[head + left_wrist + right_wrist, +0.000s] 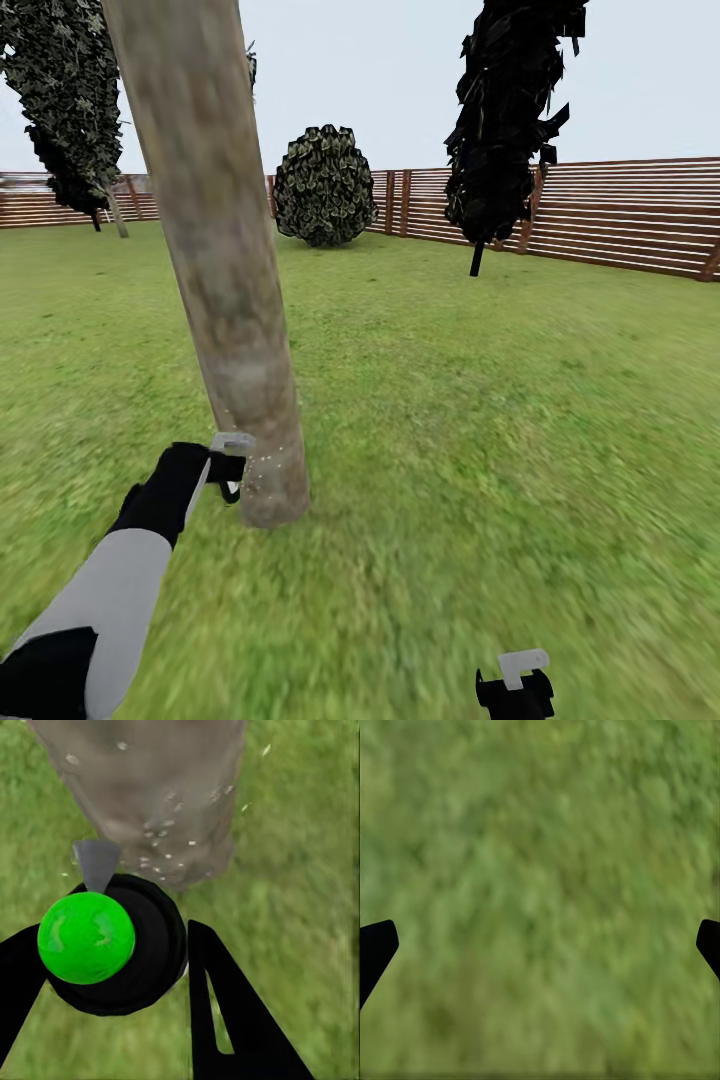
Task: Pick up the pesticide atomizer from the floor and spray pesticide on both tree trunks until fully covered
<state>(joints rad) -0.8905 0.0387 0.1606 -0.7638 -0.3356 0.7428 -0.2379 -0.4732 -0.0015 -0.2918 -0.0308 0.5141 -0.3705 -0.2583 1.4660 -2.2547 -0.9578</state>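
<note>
grey-brown tree trunk (225, 290) stands straight ahead of the left gripper (228, 470), very close, nozzle side facing the bark. left jaws are clamped on the spray bottle (112, 945): in the left wrist view its black round body with a green cap sits between the 2 black fingers (225, 1012), and the grey nozzle (96, 862) points at the base of the trunk. pale specks dot the bark (161, 847) around the nozzle line, which reads as spray landing low on the trunk.

key relation: trunk's long axis runs up and leans slightly, well above the gripper's level, so from here only the bottom section is in the nozzle's line. my read: coverage needs the nozzle raised along that axis, and the far side worked too.

right gripper (515, 690) hangs low over the grass (540, 885), well apart from the trunk, jaws spread wide with nothing between them. left arm is clearly the nearer one.

wooden fence (620, 215) and a round bush (323, 185) sit far behind. other tree trunks show at the far left and on the right.
</note>
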